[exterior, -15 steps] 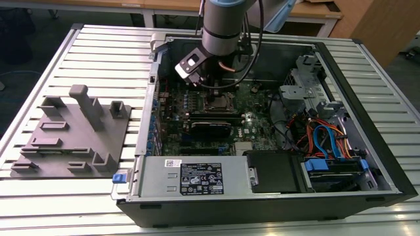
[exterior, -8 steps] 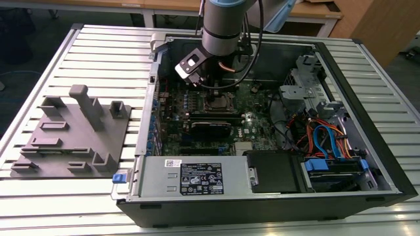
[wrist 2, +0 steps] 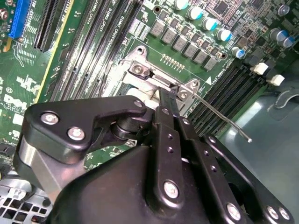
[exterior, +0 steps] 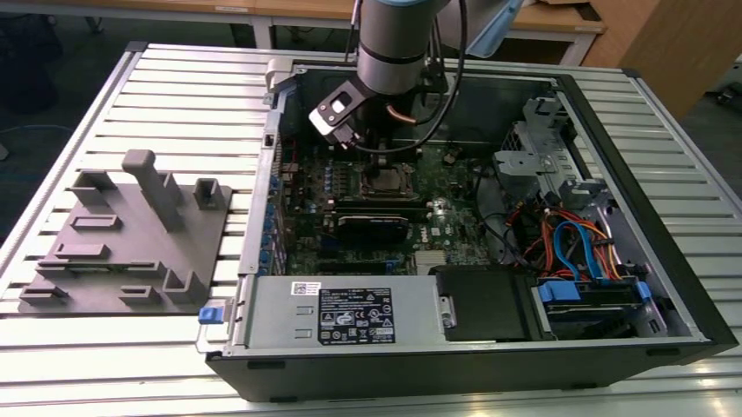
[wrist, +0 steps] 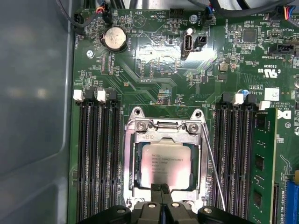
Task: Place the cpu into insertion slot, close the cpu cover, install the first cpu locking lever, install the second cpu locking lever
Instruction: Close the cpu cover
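Cpu lay in the insertion slot under the lowered cpu cover — the gripper, pressed together, sat midway along one cover edge, locking lever beside.

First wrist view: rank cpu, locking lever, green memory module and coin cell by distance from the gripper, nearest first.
1. cpu, seated right at the gripper.
2. locking lever, thin rod beside the cpu.
3. green memory module, slotted beyond the lever.
4. coin cell, far across the board.
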{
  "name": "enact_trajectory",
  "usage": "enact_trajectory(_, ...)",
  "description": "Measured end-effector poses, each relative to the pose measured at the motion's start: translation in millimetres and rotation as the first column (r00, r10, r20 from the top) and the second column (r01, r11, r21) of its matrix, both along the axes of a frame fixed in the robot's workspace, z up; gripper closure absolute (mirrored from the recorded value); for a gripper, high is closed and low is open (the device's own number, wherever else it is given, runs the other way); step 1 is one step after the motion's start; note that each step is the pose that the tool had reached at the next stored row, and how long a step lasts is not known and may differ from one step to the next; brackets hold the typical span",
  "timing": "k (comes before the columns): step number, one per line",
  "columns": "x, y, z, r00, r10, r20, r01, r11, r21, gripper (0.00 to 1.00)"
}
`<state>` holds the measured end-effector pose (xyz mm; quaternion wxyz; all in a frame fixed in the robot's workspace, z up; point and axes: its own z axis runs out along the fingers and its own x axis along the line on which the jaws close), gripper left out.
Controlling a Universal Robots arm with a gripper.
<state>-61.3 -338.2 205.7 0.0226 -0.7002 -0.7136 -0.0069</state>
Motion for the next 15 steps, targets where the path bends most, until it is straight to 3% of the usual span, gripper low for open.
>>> enact_trajectory(9,16.9,-0.1,-0.6,1.0000,0.000,-0.0039,0.000,1.0000,0.0002,0.90)
enact_trajectory(12,18.4,-0.3,-0.5,1.0000,0.000,-0.0042,0.000,1.0000,0.0002,0.90)
enact_trajectory(15,18.5,-3.4,-0.6,1.0000,0.000,-0.0041,0.000,1.0000,0.0003,0.90)
